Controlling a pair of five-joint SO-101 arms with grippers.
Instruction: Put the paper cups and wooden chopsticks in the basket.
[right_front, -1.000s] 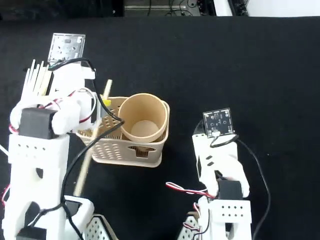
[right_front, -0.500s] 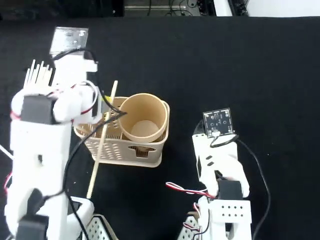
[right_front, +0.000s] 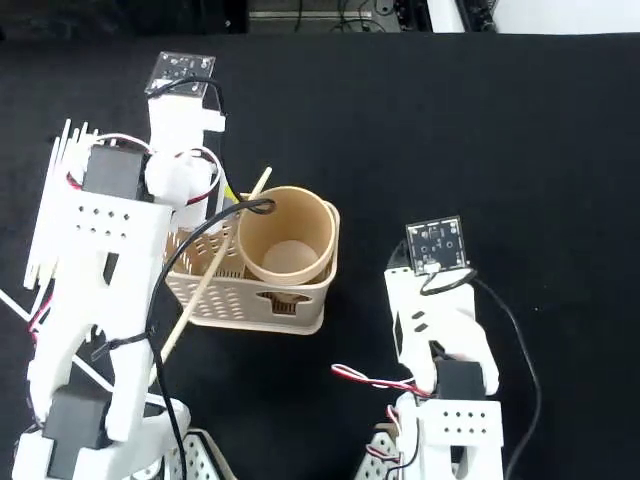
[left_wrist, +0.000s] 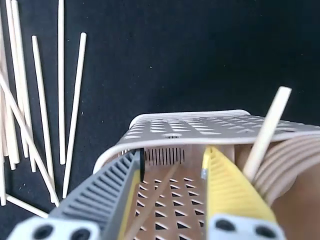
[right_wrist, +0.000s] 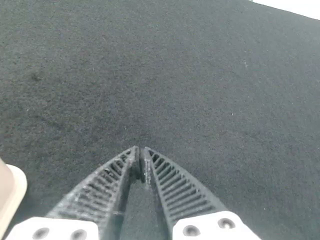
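Over the last second the left arm has swung toward the far side, and the chopstick (right_front: 213, 265) it carried has tipped from nearly upright to a slant. It now lies across the basket (right_front: 262, 303), its far tip against the paper cup (right_front: 287, 240) that stands inside and its near end jutting out over the worktop (right_front: 480, 130). So this stick looks released but not properly in. The left pincer (left_wrist: 172, 162) hangs above the basket with its jaws apart, the stick just beside its yellow jaw. More loose chopsticks (right_front: 58, 195) wait at far left. The right pincer (right_wrist: 139, 162) is closed over bare worktop.
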